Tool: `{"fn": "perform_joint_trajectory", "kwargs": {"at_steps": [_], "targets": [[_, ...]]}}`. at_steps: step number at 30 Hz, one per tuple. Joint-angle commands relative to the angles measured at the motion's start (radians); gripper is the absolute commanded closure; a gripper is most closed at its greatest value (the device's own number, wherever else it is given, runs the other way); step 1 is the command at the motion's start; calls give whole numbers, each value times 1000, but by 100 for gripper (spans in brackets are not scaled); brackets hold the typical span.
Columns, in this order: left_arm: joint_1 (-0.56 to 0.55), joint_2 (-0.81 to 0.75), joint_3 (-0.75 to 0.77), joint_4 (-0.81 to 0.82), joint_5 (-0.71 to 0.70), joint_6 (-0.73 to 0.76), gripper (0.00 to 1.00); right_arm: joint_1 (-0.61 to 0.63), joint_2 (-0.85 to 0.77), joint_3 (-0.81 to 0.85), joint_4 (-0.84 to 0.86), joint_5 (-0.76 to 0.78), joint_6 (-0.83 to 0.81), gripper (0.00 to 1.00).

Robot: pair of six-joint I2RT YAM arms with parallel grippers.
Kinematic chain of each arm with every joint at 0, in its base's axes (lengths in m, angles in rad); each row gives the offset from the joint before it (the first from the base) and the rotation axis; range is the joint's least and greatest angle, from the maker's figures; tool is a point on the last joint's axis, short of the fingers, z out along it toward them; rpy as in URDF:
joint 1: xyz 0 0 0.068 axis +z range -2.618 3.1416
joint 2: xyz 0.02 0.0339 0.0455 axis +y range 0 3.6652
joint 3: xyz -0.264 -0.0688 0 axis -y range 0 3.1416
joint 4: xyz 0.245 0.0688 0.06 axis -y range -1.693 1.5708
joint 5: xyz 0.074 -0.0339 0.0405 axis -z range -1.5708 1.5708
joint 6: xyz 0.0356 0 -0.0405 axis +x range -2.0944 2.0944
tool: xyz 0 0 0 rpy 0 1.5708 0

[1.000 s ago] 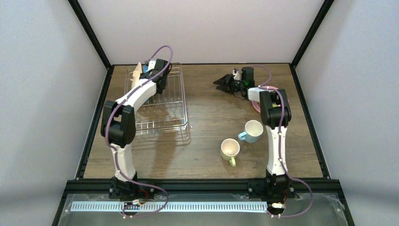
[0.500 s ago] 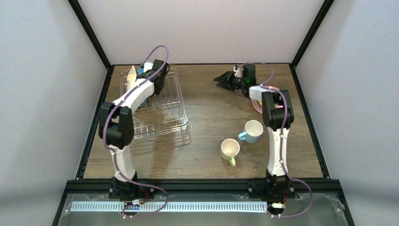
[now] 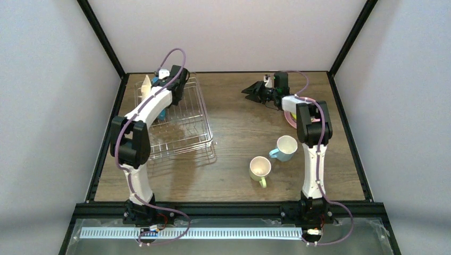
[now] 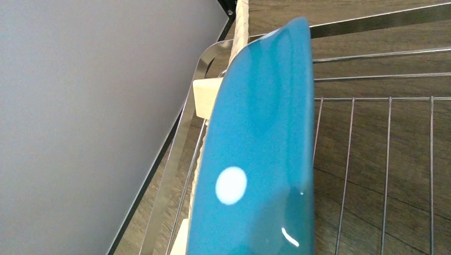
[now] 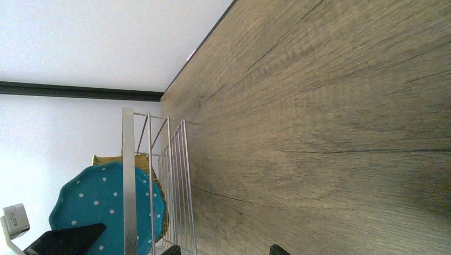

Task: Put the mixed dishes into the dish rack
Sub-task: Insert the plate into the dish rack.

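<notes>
Plates are being viewed from above: the teal dotted plate (image 3: 154, 81) is being gripped by the left end effector (image 3: 159, 83) in the far-left corner of the dish rack (image 3: 207, 122), beside the tan woven-look plate (image 3: 145, 85). The right end effector (image 3: 245, 93) is being held wide open, empty, over the worktop (image 3: 234, 133). Left wrist: the plate is being shown edge-on. Right wrist: its dotted face is being shown.

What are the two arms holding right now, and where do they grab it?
The left gripper holds the teal plate, apparently by its rim, upright in the rack beside the tan plate. The right gripper is open and empty.
</notes>
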Motion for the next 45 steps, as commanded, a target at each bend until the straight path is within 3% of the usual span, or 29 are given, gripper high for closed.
{"fn": "perform_joint_trajectory", "kwargs": {"at_steps": [1, 17, 31, 45], "targets": [[1, -47, 65, -51, -22, -90, 97, 6, -58, 48, -53, 9, -39, 5], [1, -54, 144, -134, -21, -124, 97, 1, -62, 112, -157, 8, -58, 5], [1, -91, 148, -185, -69, -96, 97, 3, -75, 61, -96, 12, -12, 5], [2, -116, 144, -305, -164, -170, 97, 6, -71, 65, -99, 7, -17, 5]]}}
